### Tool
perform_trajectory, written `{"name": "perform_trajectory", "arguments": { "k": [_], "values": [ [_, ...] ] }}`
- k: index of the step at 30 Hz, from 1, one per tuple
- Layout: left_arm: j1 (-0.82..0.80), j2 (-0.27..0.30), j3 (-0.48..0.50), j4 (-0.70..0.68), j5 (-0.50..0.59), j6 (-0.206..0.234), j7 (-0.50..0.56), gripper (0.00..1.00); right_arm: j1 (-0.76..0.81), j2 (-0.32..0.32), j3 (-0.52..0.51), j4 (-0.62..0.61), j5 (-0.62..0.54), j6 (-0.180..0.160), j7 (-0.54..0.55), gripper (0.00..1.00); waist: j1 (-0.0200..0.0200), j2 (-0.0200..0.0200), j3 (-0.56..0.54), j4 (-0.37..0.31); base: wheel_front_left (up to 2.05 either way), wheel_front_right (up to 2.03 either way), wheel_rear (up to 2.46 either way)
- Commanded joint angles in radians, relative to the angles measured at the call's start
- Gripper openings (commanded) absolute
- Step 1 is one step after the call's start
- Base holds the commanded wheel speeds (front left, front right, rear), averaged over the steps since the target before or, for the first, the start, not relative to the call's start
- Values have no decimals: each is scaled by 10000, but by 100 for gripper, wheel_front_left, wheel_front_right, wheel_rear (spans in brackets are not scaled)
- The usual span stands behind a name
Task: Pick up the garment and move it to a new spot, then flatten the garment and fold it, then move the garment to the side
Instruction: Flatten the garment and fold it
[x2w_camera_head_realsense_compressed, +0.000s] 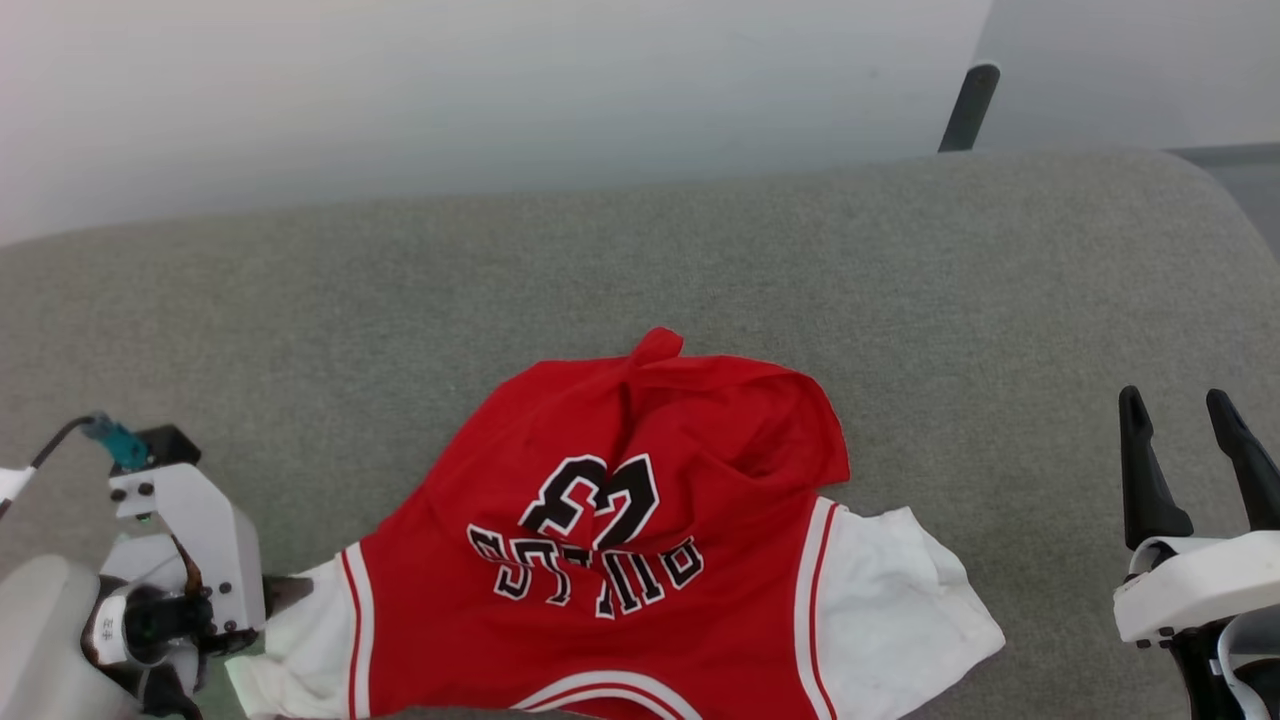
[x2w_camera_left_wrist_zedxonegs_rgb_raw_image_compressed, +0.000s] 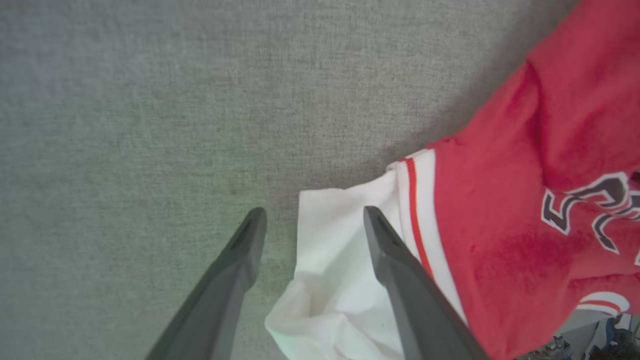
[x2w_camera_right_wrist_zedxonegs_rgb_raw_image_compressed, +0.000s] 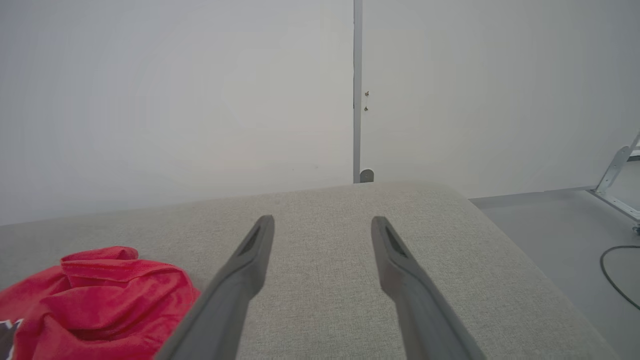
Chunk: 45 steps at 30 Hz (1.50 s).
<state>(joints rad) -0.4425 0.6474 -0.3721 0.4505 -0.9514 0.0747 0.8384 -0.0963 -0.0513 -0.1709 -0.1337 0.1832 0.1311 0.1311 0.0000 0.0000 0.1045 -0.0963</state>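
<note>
The grey cushion (x2w_camera_head_realsense_compressed: 700, 250) carries the garment (x2w_camera_head_realsense_compressed: 620, 520), which lies crumpled and print up near the front edge, its far part bunched and its white sleeves spread to either side. The step in hand appears to be the first pick-up: the left gripper (x2w_camera_left_wrist_zedxonegs_rgb_raw_image_compressed: 313, 212) stands with fingers apart over the sleeve (x2w_camera_left_wrist_zedxonegs_rgb_raw_image_compressed: 330, 250) on the left, while the right gripper (x2w_camera_head_realsense_compressed: 1175, 400) waits, fingers apart, well clear to the right. The next move calls for lowering and closing on the sleeve, deep enough to catch cloth and not upholstery.
</note>
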Motion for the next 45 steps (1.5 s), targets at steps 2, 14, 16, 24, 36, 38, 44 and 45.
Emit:
{"name": "perform_trajectory", "arguments": {
  "k": [2,14,16,24,36,38,44,45],
  "values": [
    [-132,-126,59,313,-189,136,174,100,-166,18,-24,-41,-28,-6,-17,100,0,0,181,-111,0,0,0],
    [-561,-481,284,1622,-608,924,691,100,-395,16,-11,-83,-147,-6,71,100,0,0,306,-133,0,0,0],
    [-657,-537,234,1845,-589,1053,855,84,-400,16,-5,-71,-163,-6,71,100,0,0,291,-114,0,0,0],
    [-945,-811,406,2510,-835,1203,833,0,-373,16,60,-127,-184,-6,157,100,0,0,214,-146,0,0,0],
    [-1039,-856,412,2191,-764,1036,463,0,482,15,232,7,825,-5,2982,100,0,0,302,-151,0,0,0],
    [-1052,-883,399,2067,-752,1053,432,0,625,10,252,15,1119,-5,3609,100,0,0,354,-116,0,0,0],
    [-1206,-985,337,1641,-685,1145,349,0,630,16,431,113,1507,-5,4641,100,0,0,585,66,0,0,0],
    [-1229,-991,300,1566,-661,1122,360,0,570,16,483,167,1593,-5,4755,100,0,0,637,101,0,0,0]
  ]
}}
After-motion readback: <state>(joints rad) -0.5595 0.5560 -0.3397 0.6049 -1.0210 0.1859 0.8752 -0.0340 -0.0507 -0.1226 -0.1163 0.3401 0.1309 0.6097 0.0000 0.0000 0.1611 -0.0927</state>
